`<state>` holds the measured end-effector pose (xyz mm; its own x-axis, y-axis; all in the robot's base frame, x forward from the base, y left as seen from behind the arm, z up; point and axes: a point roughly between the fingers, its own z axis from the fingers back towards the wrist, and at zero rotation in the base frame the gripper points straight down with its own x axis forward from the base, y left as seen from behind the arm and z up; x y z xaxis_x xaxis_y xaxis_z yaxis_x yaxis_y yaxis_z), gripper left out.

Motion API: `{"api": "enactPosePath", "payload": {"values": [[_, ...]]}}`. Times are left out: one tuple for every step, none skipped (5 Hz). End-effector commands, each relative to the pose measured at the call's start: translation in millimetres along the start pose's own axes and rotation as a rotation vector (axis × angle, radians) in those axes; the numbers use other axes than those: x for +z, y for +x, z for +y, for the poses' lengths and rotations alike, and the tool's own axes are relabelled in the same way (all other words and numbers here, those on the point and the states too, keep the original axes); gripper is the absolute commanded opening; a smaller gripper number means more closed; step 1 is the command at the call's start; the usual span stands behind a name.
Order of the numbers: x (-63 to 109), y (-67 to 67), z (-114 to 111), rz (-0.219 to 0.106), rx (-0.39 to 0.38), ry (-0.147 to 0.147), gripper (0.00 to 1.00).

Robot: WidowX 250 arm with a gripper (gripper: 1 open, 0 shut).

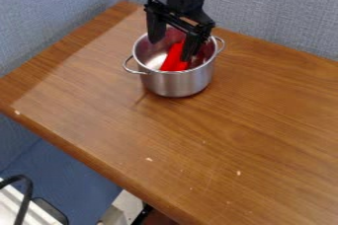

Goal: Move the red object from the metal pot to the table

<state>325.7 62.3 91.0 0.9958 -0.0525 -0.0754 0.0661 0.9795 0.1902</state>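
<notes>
Spreading wide, the two black fingers [156,29] reach into the mouth of the metal pot [173,71] in the upper middle of the frame, empty, with nothing clamped between them. That gap seems set so the gripper [176,39] can straddle the red object [181,53], which leans inside the pot with its upper end propped near the far rim. Pointing almost straight down suits a reach into a straight-walled vessel. Around the pot stretches the table [199,140], bare brown wood toward the lower right, where I'd guess the red piece could be set down.
</notes>
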Motion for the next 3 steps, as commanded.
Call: {"api": "enactPosePath", "payload": {"values": [[3.4, -0.7, 9.6, -0.020, 0.013, 0.027, 1.00], [-1.4, -1.5, 9.9, -0.013, 0.013, 0.033, 1.00], [-5.8, -2.5, 10.3, -0.006, 0.014, 0.036, 1.00]]}}
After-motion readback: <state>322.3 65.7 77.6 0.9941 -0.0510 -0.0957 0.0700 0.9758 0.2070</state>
